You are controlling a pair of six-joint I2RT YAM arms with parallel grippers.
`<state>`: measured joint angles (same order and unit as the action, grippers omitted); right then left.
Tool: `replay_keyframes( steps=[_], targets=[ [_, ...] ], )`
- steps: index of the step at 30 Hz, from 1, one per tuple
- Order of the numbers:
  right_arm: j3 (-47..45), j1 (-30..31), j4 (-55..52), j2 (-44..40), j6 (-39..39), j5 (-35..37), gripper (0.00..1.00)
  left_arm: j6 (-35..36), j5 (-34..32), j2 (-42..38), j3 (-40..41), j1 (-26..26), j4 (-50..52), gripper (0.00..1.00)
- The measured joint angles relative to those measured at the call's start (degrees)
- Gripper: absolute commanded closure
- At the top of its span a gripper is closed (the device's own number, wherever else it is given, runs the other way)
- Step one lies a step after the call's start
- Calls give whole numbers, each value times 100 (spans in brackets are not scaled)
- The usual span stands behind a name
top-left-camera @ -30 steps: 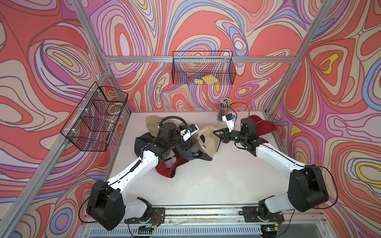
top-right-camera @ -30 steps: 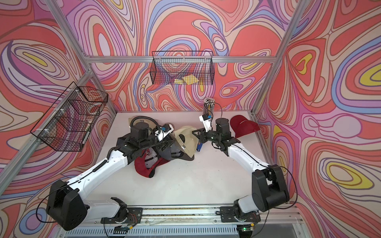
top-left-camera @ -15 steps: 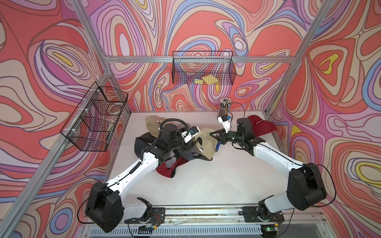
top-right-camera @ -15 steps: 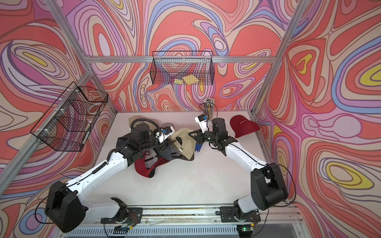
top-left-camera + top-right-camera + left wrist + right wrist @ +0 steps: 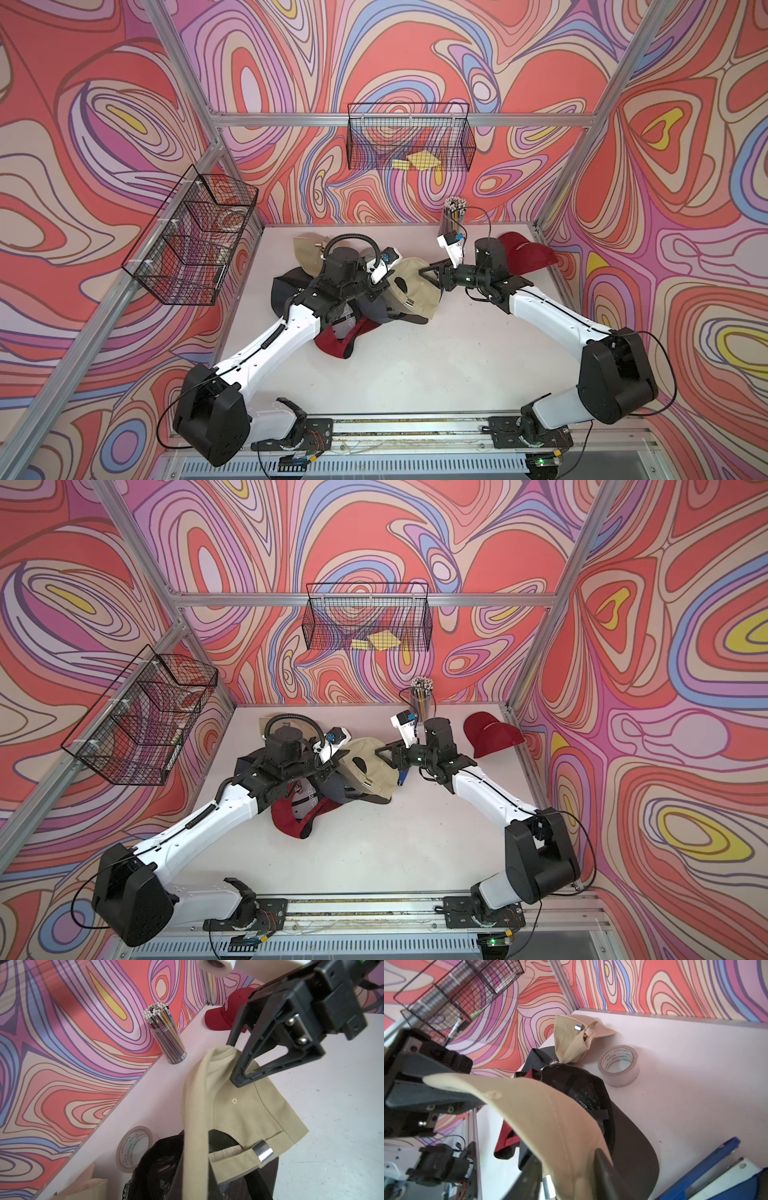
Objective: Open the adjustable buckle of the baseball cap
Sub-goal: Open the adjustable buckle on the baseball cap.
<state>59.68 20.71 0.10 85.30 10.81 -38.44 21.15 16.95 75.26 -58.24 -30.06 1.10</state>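
Left wrist view first: note the tan cap point(image 5: 249, 1115) hung between the two arms, just above the pile of caps point(image 5: 365, 316) at mid-table, with its silver buckle point(image 5: 262, 1151) closed round the strap point(image 5: 230, 1155) at the cap's lower, near edge, facing bare table point(image 5: 436, 365). Read the left gripper point(image 5: 428, 1082) as clenched on the cap's left rim, with fabric pinched in its jaws in the right wrist view. Read the right gripper point(image 5: 234, 1061) as released, jaws parted and straddling the cap's far right edge without pinching it, so far as shows. Judge the step in hand as a regrasp, freeing the right claw to go for the buckle just nearward of it. To do it well, hold the left clamp firm and level, to hang the strap taut and stop the buckle swinging. Bring the right claw down along the cap toward the near edge, clear of loose crown fabric. Come at the buckle's free lip edge-on rather than flat, expecting slip on smooth curved metal. Nip the lip alone, never strap and buckle together, or risk pressing the clasp tighter. Pull gently away from the left grip, watching for the whole cap sliding out instead. Leave alone the tape roll point(image 5: 133, 1149), the pencil cup point(image 5: 166, 1039) and the red cap point(image 5: 222, 1014) at far right.
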Motion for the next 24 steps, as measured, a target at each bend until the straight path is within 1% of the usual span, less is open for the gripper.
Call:
replay_keyframes(
  steps=[2, 3, 6, 9, 11, 15, 21, 23, 24],
  targets=[
    [76, 0, -83, 0, 42, 122, 29, -243, -83, 44, -28, 0, -2, 100],
    [98, 0, -120, 0, 63, 192, 27, -378, -138, 50, -28, 2, 0, 100],
    [118, 2, -284, -28, 129, 496, 25, -789, -254, 59, -28, 31, -2, 100],
    [116, 0, -525, -149, 243, 852, 26, -1261, -286, 59, -28, 157, -13, 100],
    [103, 0, -623, -258, 323, 1025, 30, -1521, -236, 59, -17, 275, -83, 100],
    [0, 2, -715, -452, 518, 1220, 43, -1915, -85, 57, 39, 428, -337, 100],
    [-46, 0, -780, -350, 809, 1241, 48, -2155, 188, 46, 142, 444, -564, 100],
    [-46, 0, -776, -254, 907, 1204, 55, -2192, 260, 24, 168, 459, -616, 100],
    [-46, 0, -765, -199, 951, 1185, 61, -2208, 280, 13, 179, 459, -638, 100]
  ],
)
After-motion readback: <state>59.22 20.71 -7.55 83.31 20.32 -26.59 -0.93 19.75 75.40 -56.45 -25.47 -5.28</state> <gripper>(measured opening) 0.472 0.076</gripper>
